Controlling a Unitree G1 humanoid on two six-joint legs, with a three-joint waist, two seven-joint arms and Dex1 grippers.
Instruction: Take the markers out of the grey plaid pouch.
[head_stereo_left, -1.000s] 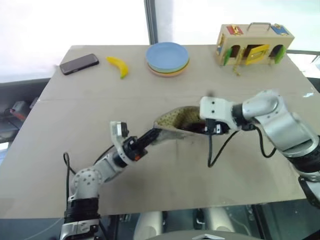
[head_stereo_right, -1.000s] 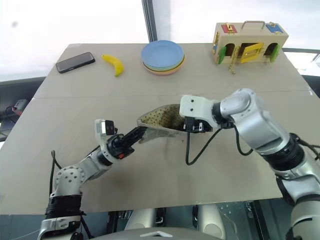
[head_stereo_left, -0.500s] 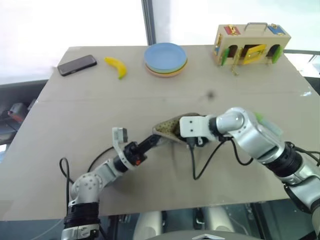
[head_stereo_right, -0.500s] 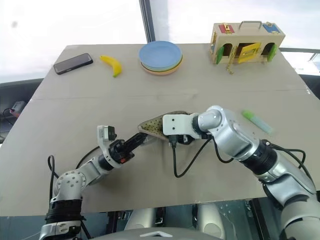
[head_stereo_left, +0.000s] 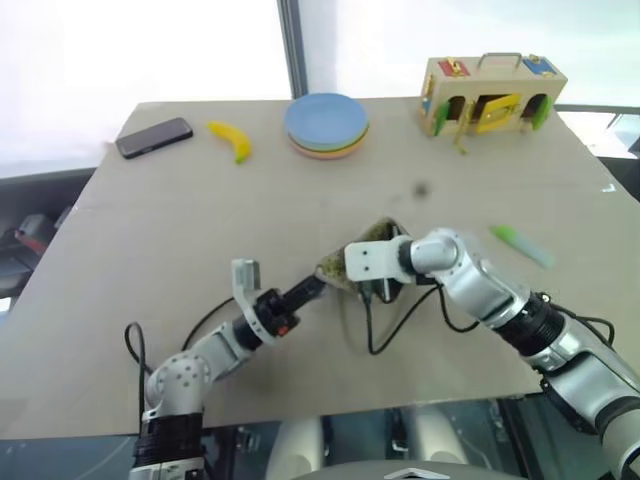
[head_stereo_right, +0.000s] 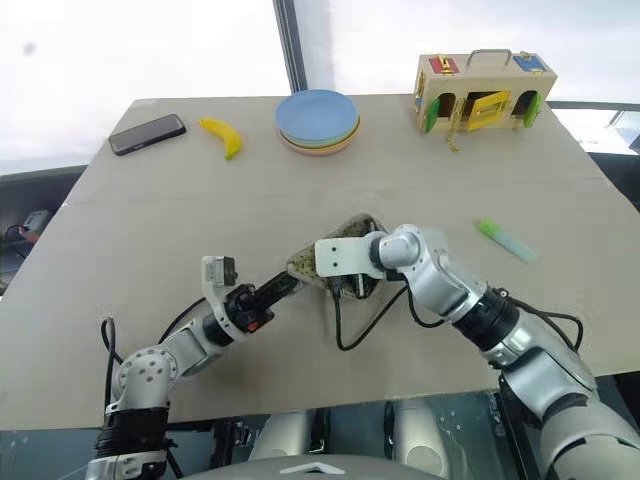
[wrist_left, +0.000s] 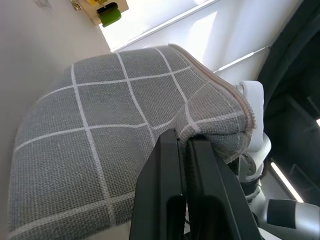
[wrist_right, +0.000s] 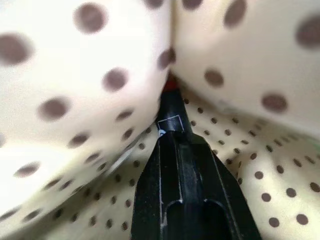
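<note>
The grey plaid pouch (wrist_left: 95, 130) lies half lifted at mid-table, its dotted lining (head_stereo_left: 368, 236) gaping upward. My left gripper (head_stereo_left: 316, 287) is shut on the pouch's near edge, its fingers (wrist_left: 167, 165) pinching the fabric by the zip. My right gripper (wrist_right: 172, 142) is deep inside the pouch, shut on the red marker (wrist_right: 170, 107), whose black end and a bit of red stick out past the tips. From the head views only its white wrist block (head_stereo_right: 337, 257) shows at the mouth. The green marker (head_stereo_left: 520, 245) lies on the table to the right.
At the table's far side sit a black phone (head_stereo_left: 153, 137), a yellow banana (head_stereo_left: 232, 138), a stack of plates (head_stereo_left: 326, 122) and a wooden latch box (head_stereo_left: 490, 92). A black cable (head_stereo_left: 385, 325) hangs from my right wrist toward the near edge.
My right gripper sank into the pouch and closed on the red marker. The pouch mouth dropped lower. My left gripper kept its grip, dipping slightly.
</note>
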